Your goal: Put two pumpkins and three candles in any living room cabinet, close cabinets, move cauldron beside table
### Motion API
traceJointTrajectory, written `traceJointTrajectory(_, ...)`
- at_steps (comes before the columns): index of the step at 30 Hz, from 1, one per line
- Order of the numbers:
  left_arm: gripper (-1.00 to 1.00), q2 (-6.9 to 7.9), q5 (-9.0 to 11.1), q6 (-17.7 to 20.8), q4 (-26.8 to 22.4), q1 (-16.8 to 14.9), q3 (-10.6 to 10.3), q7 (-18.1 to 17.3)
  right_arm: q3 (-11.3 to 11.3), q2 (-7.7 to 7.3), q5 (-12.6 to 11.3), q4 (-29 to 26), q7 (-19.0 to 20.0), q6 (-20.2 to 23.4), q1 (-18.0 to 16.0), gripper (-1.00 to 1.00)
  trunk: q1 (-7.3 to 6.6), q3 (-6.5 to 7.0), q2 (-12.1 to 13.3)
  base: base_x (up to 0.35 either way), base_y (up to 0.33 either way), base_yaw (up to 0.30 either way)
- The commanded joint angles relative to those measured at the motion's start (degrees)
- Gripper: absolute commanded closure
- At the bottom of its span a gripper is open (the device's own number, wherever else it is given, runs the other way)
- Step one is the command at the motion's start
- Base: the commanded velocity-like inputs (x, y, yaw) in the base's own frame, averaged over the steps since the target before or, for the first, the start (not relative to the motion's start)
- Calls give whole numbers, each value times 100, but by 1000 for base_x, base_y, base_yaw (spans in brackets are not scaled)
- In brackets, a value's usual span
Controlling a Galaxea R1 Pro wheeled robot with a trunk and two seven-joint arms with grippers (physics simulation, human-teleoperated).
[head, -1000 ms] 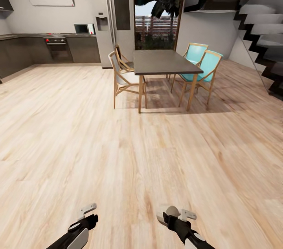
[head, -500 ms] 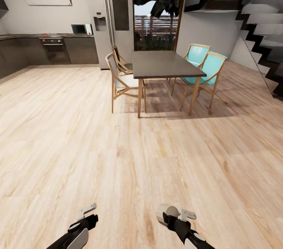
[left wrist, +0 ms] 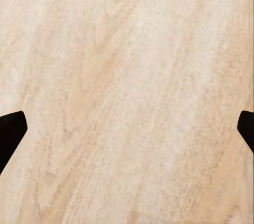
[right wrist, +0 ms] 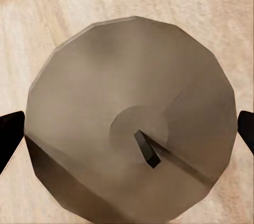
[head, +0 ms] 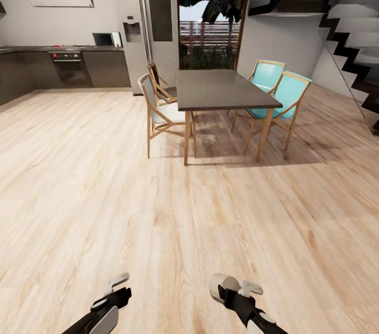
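Observation:
My right gripper [head: 227, 292] is shut on a stubby tan-beige candle [head: 220, 286], carried low over the wooden floor. In the right wrist view the candle [right wrist: 132, 123] shows its round top and short dark wick, with the right gripper [right wrist: 127, 131] closed on its sides and a black fingertip [right wrist: 10, 134] at the edge. My left gripper [head: 117, 284] hangs beside it, open and holding nothing. The left wrist view has the left gripper [left wrist: 127, 131] spread wide over bare floorboards. The pumpkins, cabinet, cauldron and living-room table are out of view.
Ahead stands a dining set: a dark slab on wooden legs [head: 221, 89], one pale chair and one dark chair on one side, two teal chairs [head: 281, 97] on the other. Grey kitchen units [head: 79, 68] and a fridge [head: 150, 18] line the back wall. Stairs [head: 352, 18] rise at the right.
The whole view has shifted as the robot moves: the dining set sits slightly nearer and the kitchen units have slid left. Both grippers keep their pose, the right still holding the candle.

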Motion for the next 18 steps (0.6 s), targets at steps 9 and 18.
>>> traceJointTrajectory(9, -100, 13, 54, 4, -14, -2, -40, 47, 35, -2, -57, 17, 28, -34, -8, 100, 3, -4, -2, 288, 0, 0)
traceJointTrajectory(18, -100, 14, 54, 6, -14, -4, -36, 47, 35, -2, -57, 18, 31, -34, -7, 100, 3, -4, -2, 41, 0, 0)
